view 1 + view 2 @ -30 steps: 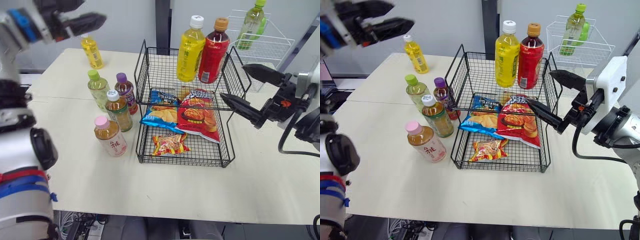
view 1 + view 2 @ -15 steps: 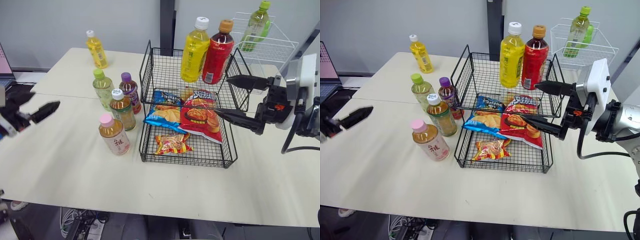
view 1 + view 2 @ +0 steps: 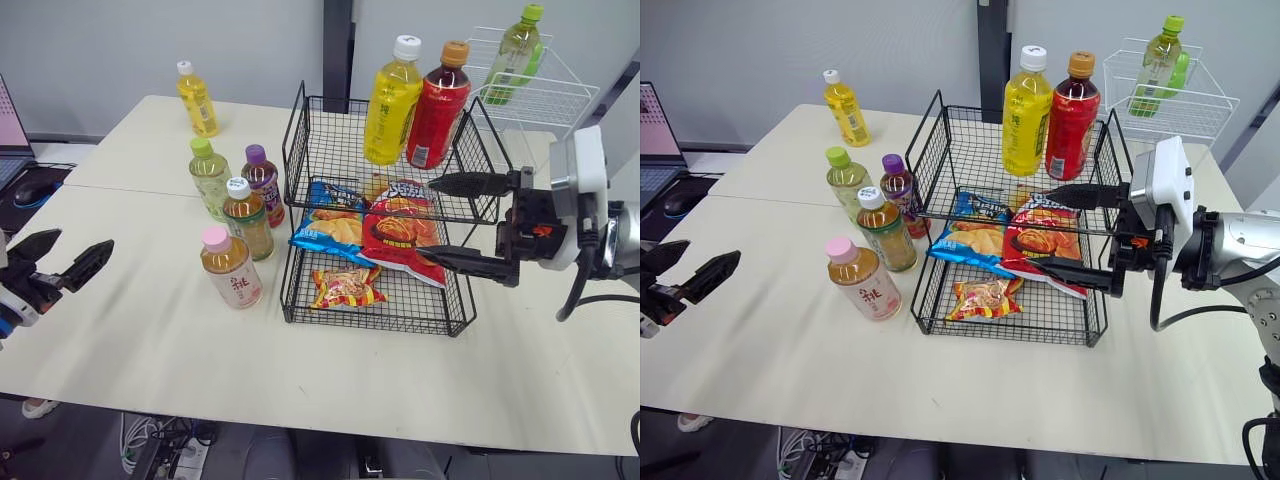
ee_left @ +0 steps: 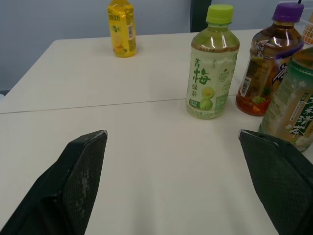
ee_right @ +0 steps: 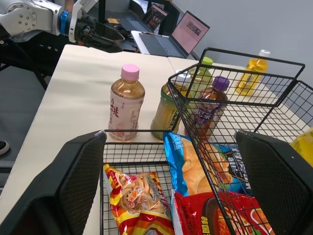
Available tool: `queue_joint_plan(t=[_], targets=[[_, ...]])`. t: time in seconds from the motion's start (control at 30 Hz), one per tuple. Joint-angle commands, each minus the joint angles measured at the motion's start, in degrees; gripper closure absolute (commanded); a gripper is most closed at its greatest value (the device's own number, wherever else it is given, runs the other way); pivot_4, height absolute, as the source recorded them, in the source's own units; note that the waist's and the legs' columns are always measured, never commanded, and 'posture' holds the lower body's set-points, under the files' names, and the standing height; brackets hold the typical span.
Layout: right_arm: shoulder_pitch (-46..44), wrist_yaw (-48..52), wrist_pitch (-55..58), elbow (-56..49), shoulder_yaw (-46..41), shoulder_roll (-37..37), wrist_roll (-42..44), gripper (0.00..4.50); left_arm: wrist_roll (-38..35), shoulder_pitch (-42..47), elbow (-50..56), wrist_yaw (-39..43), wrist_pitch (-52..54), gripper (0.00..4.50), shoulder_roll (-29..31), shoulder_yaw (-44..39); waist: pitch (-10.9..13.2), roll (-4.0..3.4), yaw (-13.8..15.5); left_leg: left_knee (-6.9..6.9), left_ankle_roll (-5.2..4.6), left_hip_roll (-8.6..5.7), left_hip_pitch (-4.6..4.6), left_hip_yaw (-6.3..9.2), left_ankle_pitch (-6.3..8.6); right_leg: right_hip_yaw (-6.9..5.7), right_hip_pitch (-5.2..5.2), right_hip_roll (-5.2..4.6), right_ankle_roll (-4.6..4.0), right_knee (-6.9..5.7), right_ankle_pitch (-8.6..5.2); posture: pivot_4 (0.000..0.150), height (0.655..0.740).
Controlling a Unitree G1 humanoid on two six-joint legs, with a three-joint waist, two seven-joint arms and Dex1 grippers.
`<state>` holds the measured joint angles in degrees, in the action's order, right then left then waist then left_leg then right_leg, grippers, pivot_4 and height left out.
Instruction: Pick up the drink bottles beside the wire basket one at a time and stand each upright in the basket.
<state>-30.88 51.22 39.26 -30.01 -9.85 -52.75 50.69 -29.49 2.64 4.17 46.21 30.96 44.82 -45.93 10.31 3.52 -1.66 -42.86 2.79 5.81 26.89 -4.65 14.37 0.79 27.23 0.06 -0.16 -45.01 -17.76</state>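
Centre frame: blue crisp bag (image 3: 325, 228), red crisp bag (image 3: 400, 238) overlapping it, small snack packet (image 3: 344, 288) just below; laptop (image 3: 654, 125) at left edge.

Black wire basket (image 3: 330, 150), pink-capped bottle (image 3: 231, 268), tall yellow bottle (image 3: 390, 105), red bottle (image 3: 437, 105), cream table (image 3: 150, 330)

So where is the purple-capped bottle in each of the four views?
Left eye view: purple-capped bottle, beside the wire basket.
Right eye view: same spot.
Left wrist view: next to the green-capped bottle, at.
Right wrist view: behind the basket's wires.
Shared landmark: green-capped bottle.
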Motion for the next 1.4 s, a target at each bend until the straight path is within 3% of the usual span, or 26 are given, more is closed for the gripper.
queue_joint_plan(t=[0.03,0.33,0.73,1.1,1.2,1.4], targets=[[-1.0,-0.6,-0.6,-0.7,-1.3,0.1,-0.1,0.00,-2.0,1.9,1.7,-1.6,0.1,0.04,1.6,0.0,0.0,0.00,0.0,0.00,0.00,0.00,0.00,0.00,0.00,0.00,0.00,0.00,0.00,0.00,0.00,0.150,0.6736],[-0.2,-4.1,-0.2,-2.9,-1.4,2.0,-0.4,0.00,-2.2,18.6,-6.1,-4.4,-0.1,0.04,2.4,10.1,0.0,0.01,0.1,0.00,-0.01,-0.06,0.01,0.00,0.00,0.01,-0.02,0.19,0.02,0.01,0.01,0.150,0.6736],[0.0,-5.7,-0.1,-2.3,-2.0,3.7,0.2,0.00,9.5,48.2,-36.7,-5.0,-10.3,0.04,-1.1,28.9,0.0,0.02,0.0,0.00,-0.01,-0.05,0.03,0.01,0.00,0.01,-0.04,0.28,0.03,0.03,0.06,0.150,0.6736],[-1.0,-7.4,1.4,-3.2,-1.6,3.8,1.3,0.00,17.3,60.6,-57.9,-5.0,-20.3,0.04,-4.2,34.6,0.0,0.02,-0.1,0.00,-0.01,-0.05,0.05,0.01,0.00,0.00,-0.02,0.29,0.04,0.03,0.05,0.150,0.6736],[-1.0,-7.6,1.5,-3.3,-1.6,3.8,1.3,0.00,17.3,62.1,-60.5,-4.4,-20.6,0.58,-4.7,34.2,0.0,0.02,-0.1,0.00,-0.01,-0.05,0.05,0.01,0.00,0.00,-0.02,0.28,0.04,0.03,0.05,0.150,0.6736],[-1.1,-7.8,1.6,-3.3,-1.7,3.8,1.5,0.00,18.5,63.2,-63.2,-3.2,-22.1,2.55,-5.7,34.9,0.0,0.02,-0.1,0.00,-0.01,-0.06,0.06,0.01,0.00,-0.01,-0.02,0.28,0.03,0.03,0.05,0.150,0.6736]])
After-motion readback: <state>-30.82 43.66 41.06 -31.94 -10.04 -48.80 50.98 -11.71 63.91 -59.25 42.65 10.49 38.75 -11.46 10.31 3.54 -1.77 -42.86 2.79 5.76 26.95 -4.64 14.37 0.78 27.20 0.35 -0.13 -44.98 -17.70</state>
